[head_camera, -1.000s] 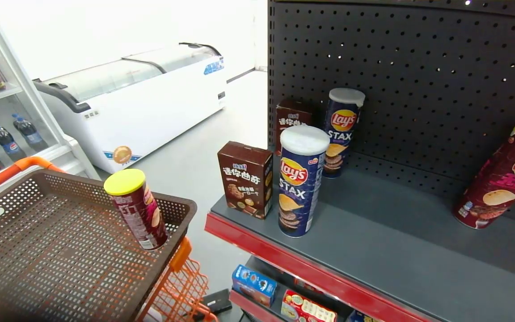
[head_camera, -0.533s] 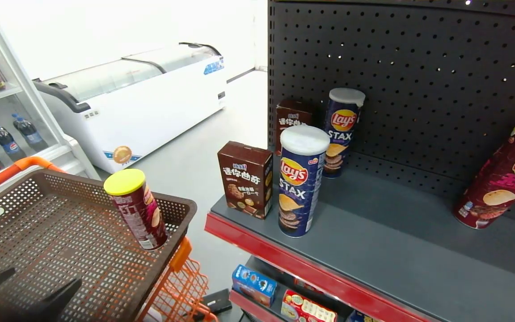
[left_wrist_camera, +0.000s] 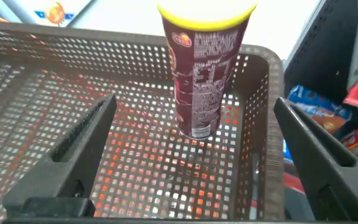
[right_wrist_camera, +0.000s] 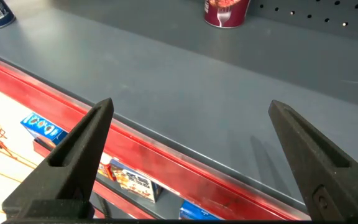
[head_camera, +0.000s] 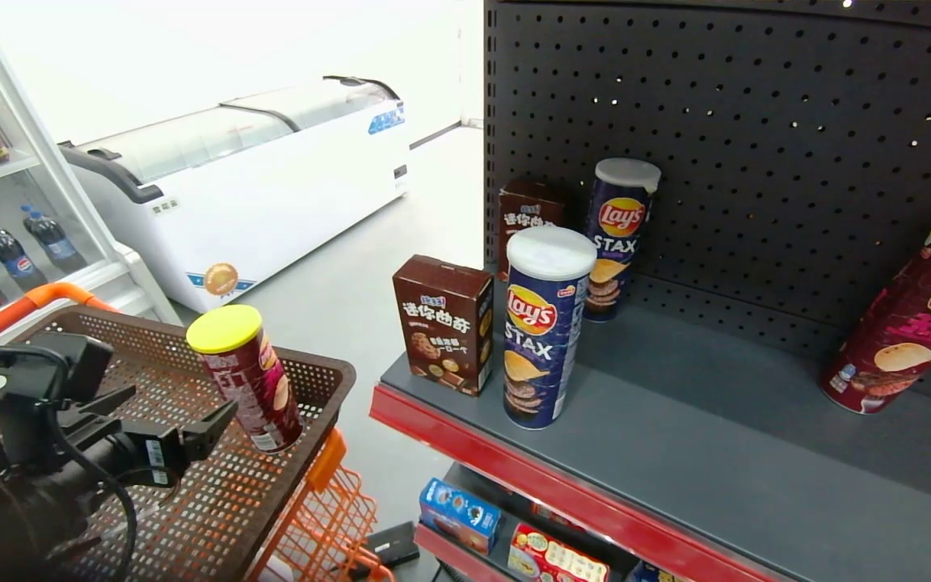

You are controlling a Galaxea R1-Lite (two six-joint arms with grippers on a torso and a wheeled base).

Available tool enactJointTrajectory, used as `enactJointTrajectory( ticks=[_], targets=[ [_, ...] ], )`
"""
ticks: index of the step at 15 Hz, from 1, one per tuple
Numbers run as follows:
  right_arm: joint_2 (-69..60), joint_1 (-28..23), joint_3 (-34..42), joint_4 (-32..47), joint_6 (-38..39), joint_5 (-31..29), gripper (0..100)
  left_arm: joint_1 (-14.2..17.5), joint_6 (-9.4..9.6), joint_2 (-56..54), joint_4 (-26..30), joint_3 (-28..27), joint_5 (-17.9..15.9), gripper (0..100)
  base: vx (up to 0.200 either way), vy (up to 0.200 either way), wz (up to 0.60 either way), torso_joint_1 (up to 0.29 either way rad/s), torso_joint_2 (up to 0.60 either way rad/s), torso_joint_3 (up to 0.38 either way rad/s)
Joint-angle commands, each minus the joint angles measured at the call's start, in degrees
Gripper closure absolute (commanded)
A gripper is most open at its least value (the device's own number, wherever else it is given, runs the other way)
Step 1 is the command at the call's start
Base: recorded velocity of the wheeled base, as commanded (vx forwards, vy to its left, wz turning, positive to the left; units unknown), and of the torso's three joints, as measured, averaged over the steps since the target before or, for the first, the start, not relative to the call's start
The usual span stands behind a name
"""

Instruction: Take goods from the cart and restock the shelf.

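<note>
Lower left of the head view: left gripper sits over the cart, fingers spread wide and holding nothing, pointed at the can. Can is maroon with a yellow lid, standing on the mesh floor close to the cart's far right corner, near the wall; whether it touches the wall I cannot tell. From the left wrist view the can lies ahead of the fingers and between their lines, not yet between the tips. Right gripper hangs over the front of the shelf, fingers likewise wide apart and empty. On the shelf: two blue cans and two boxes at centre frame, upright; a maroon can at right, upright in front of the pegboard. Judgement: step in hand is the approach to grasp; nothing lifted yet. Risks from here: (1) the finger on the wall side has little room and may catch the cart rim or wall, which would push the cart or skew the approach; (2) if one finger meets the can first, the tall narrow body may tip over on the mesh; (3) a smooth round wall held too high or too lightly could slip or swing during the lift; (4) at placement, a bump to a standing can could tip it over.
</note>
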Motion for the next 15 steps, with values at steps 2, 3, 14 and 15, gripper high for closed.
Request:
enactJointTrajectory(
  ticks=[2, 3, 14, 15],
  targets=[
    [0.09, 0.00, 0.05, -0.01, -0.02, 0.10, 0, -0.28, 0.47, 14.77, -6.87, -1.33, -0.01, 0, 0.000, 0.000, 0.00, 0.000, 0.00, 0.000],
    [0.09, 0.00, 0.05, -0.01, -0.02, 0.01, 0, -0.19, 0.47, 17.23, -9.24, -2.91, -0.01, 0, 0.000, 0.000, 0.00, 0.000, 0.00, 0.000],
    [0.09, 0.00, 0.05, -0.01, -0.02, 0.01, 0, 0.07, -0.93, 30.50, -13.82, -16.01, 0.08, 0, 0.000, 0.000, 0.00, 0.000, 0.00, 0.000],
    [0.09, 0.00, 0.05, -0.01, -0.02, 0.01, 0, 0.07, -0.93, 30.76, -13.82, -16.18, 0.08, 0, 0.000, 0.000, 0.00, 0.000, 0.00, 0.000]
  ],
)
